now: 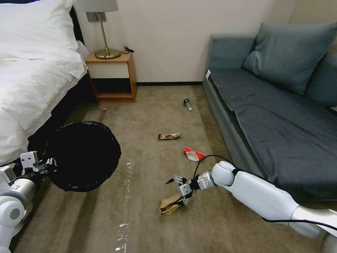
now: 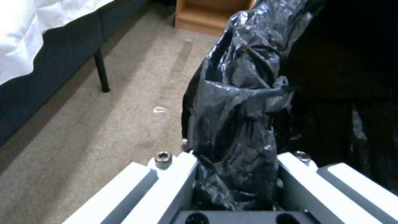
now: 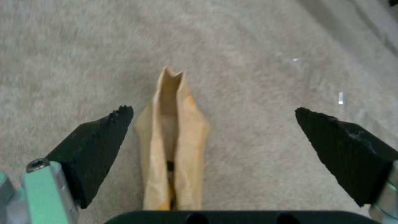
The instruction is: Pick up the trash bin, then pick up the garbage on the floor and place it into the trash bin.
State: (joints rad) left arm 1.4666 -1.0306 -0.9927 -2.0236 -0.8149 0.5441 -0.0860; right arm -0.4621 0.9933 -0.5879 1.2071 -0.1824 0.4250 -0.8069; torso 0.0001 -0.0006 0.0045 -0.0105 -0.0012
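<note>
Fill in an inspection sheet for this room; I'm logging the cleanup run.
Surface: carpet, pale streaks.
Job's things: trash bin held off the floor; brown paper bag, red-and-white wrapper, gold snack wrapper, bottle on carpet.
Clutter: nothing seen.
Grippers: left gripper clamps the bin's rim; right gripper open, straddling the paper bag.
Cables: black cable at right wrist.
Surroundings: bed, nightstand, lamp, sofa.

Glossy crinkled plastic bin liner [image 2: 236,102]; matt carpet [image 1: 147,218].
</note>
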